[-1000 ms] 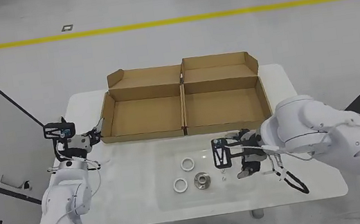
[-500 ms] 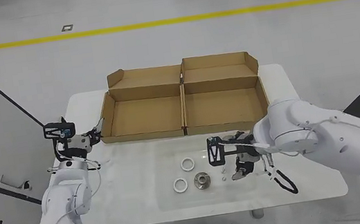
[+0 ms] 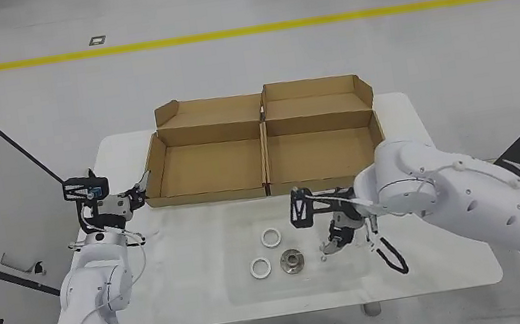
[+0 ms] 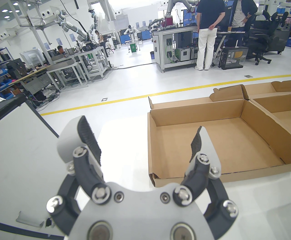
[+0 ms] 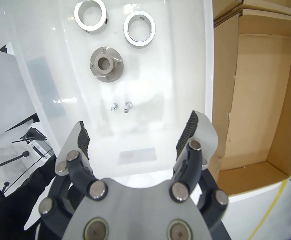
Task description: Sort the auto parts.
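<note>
Two silver rings (image 5: 91,15) (image 5: 139,29), a round metal flange (image 5: 106,64) and two small bolts (image 5: 114,106) (image 5: 127,106) lie on the white table. From above, the rings (image 3: 271,237) (image 3: 258,266) and the flange (image 3: 292,259) sit at the table's front middle. My right gripper (image 5: 138,131) (image 3: 337,237) hovers open just right of the bolts, nothing between its fingers. My left gripper (image 4: 142,134) (image 3: 134,196) stands open and empty at the table's left edge, beside the left cardboard box (image 4: 216,141).
Two empty open cardboard boxes (image 3: 208,165) (image 3: 324,152) stand side by side at the back of the table, flaps up. A transparent sheet (image 3: 248,285) lies under the parts. Bare table surface extends to the front right.
My right arm has swung left across the table, bringing its gripper closer to the bolts and flange. The left arm and the parts have not moved.
</note>
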Controlling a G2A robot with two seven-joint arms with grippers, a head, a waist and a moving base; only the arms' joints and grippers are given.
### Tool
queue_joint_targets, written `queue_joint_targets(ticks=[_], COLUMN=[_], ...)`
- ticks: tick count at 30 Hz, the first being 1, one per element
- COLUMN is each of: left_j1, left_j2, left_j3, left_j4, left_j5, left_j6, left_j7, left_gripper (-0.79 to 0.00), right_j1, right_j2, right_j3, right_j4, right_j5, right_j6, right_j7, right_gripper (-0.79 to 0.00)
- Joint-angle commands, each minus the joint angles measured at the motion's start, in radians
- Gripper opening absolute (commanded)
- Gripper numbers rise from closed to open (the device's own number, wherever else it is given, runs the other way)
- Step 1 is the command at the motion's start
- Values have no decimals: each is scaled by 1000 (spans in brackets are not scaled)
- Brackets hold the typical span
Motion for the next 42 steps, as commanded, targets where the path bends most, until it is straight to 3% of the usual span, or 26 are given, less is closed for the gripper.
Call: queue_joint_targets(ticks=[1,3,5,9,32,42], left_j1=[0,0,0,0,0,0], left_j2=[0,0,0,0,0,0], left_j3=[0,0,0,0,0,0], left_j4=[0,0,0,0,0,0], left_j5=[0,0,0,0,0,0], left_j6=[0,0,0,0,0,0], left_j7=[0,0,0,0,0,0], left_gripper=[0,0,0,0,0,0], right_j1=[2,3,4,2,-28,-44], right_j2=[-7,-14,-20,-32,-67,-72], right_j3=[-7,-14,-20,-29,-57,-48], right_j4=[11,23,35,60,107,104], right_j5=[-6,-15,-32,-45,-44,-43], right_j6=[2,3,8,15,-14,-14], right_j7=[-3,-4,-16,-30,-6,-7], right_gripper=[-99,-142,-268,-379,-397,-440])
